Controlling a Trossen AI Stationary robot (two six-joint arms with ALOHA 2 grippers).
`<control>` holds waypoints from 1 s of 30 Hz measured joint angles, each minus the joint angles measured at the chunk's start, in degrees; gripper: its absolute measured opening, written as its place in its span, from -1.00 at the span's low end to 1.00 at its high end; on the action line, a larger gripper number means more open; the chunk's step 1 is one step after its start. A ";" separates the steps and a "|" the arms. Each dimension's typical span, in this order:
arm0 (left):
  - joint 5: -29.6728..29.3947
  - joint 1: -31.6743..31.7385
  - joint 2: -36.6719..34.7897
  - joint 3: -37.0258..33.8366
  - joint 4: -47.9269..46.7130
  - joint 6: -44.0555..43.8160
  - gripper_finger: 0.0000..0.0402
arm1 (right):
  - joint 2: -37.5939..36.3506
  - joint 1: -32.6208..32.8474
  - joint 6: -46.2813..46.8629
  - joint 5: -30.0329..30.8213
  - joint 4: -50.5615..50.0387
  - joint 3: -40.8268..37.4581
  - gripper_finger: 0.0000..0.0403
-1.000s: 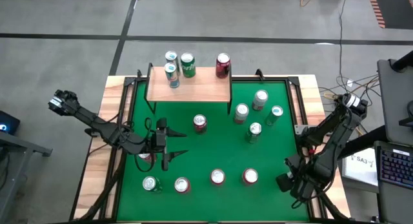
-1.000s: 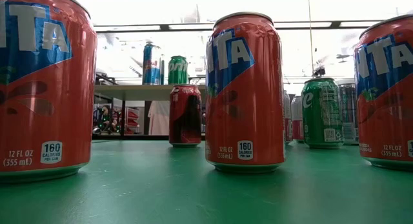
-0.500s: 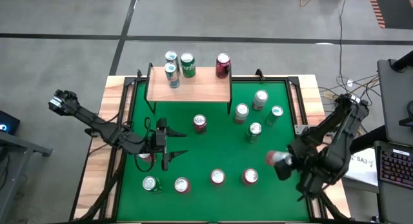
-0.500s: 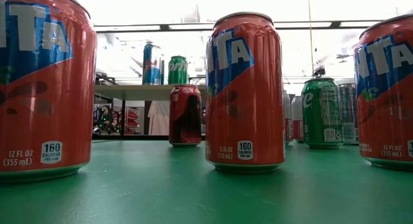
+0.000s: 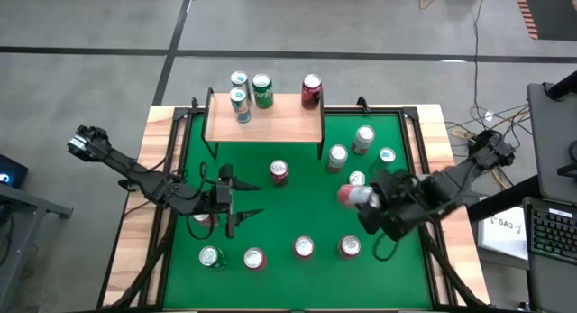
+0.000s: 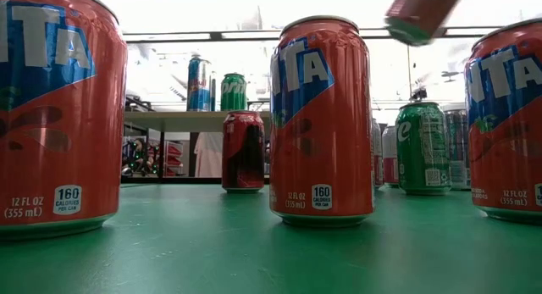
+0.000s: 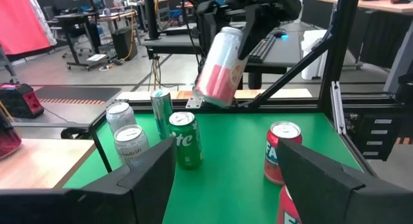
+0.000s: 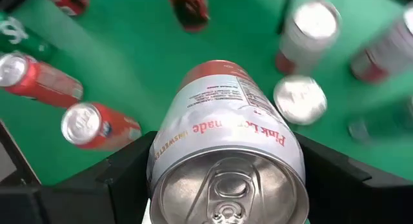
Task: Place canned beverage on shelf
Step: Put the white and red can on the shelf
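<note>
The shelf (image 5: 264, 124), a light-wood board on black legs, stands at the table's far edge, with several cans along its far side. A pink-and-white beverage can (image 5: 347, 196) hangs tilted above the table's right half with my right gripper (image 5: 362, 198) shut on it. It also shows as the can (image 7: 219, 66) in the left wrist view and the can (image 6: 419, 10) high in the low view. My left gripper (image 5: 236, 203) waits open over the table's left half with nothing between its fingers. My right gripper pinches the can's round wall (image 8: 169, 153) between its two fingers (image 8: 113, 179), near the end with the pull tab. The fingers slant down from the table's right side. The can is lifted clear of the table and tilted, its bottom end lower, toward the left.
Red cans (image 5: 304, 248) and a green one (image 5: 210, 255) line the near edge. Silver and green cans (image 5: 338, 155) cluster on the far right, under and beside the held can. A dark red can (image 5: 279, 171) stands before the shelf. A black frame (image 5: 415, 151) rims the table.
My right gripper has risen from the table's near right corner and gone toward the middle and the far edge, turning about its wrist. The pink can has gone with it, lifted clear and tipped over to a slant.
</note>
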 joint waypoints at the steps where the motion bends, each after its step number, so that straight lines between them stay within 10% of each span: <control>1: 0.00 0.00 0.00 0.00 0.11 0.00 0.25 | 0.26 -1.44 -3.36 -0.13 2.05 0.01 0.45; 14: -0.61 0.20 -0.20 5.41 -1.16 13.34 0.25 | 4.49 -16.80 -42.74 -5.30 28.40 0.31 0.45; 30: -8.13 2.36 0.36 9.07 -9.10 15.70 0.32 | 10.44 -21.61 -53.85 -6.86 35.22 0.63 0.45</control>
